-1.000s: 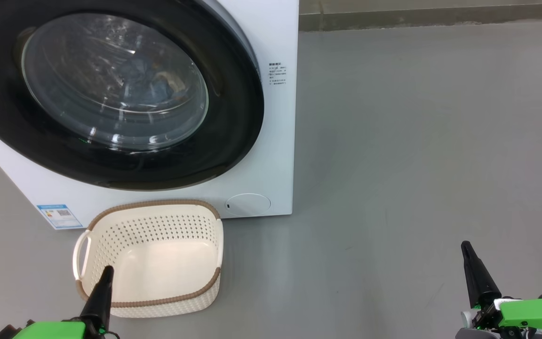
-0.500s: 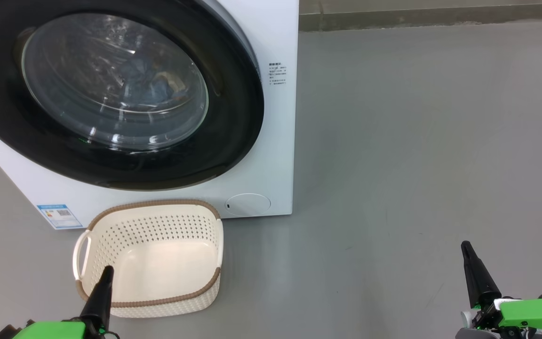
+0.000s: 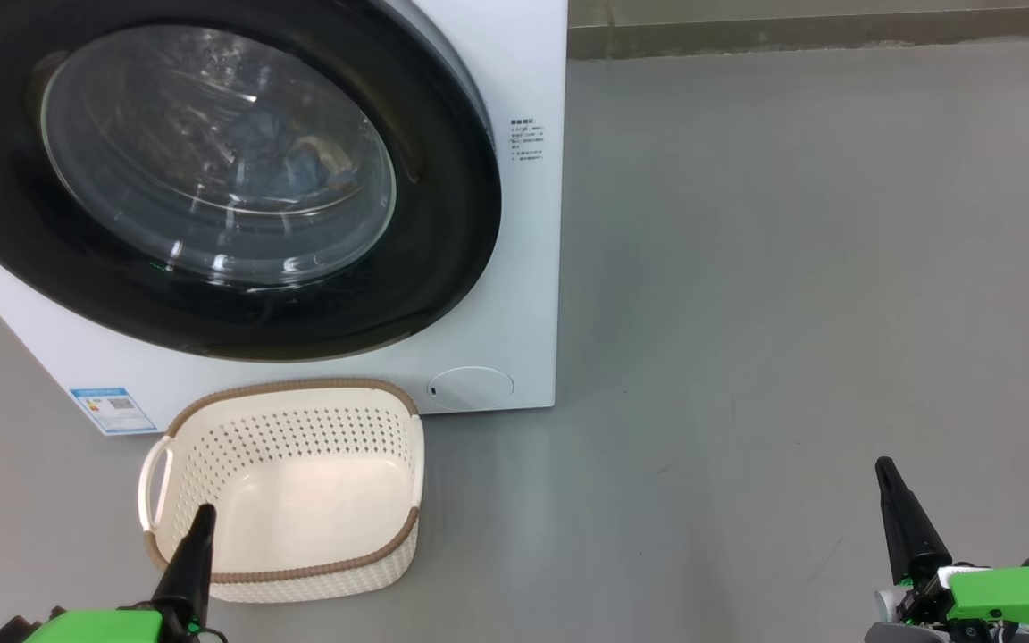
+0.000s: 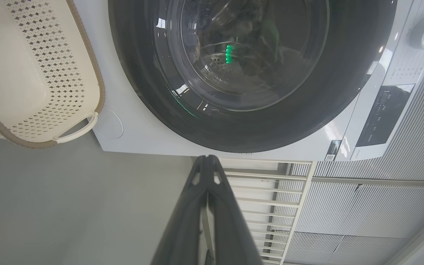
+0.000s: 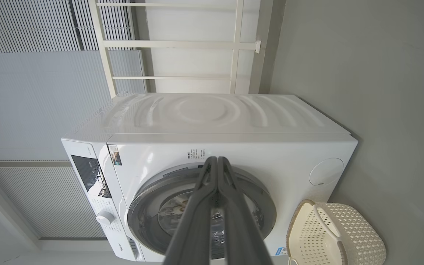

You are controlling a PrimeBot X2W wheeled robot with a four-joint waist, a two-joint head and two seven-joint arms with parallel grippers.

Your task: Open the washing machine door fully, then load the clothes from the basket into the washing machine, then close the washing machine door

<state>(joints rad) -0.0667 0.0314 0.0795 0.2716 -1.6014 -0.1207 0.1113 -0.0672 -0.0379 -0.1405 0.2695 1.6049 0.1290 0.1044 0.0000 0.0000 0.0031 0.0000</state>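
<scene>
washing machine door (image 3: 166, 223): closed | clothes (image 3: 300, 159): inside | basket (image 3: 300, 429): in front | left claw (image 3: 202, 518), right claw (image 3: 885, 471): closed

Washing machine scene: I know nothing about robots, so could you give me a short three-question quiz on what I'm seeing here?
1. True or false: the washing machine door is closed.
2. What lies in the basket? A socks, B nothing, C a bottle.
3. In one word: are the left gripper and the right gripper open or shut?
Key: 1 true; 2 B; 3 shut, both of them.
</scene>
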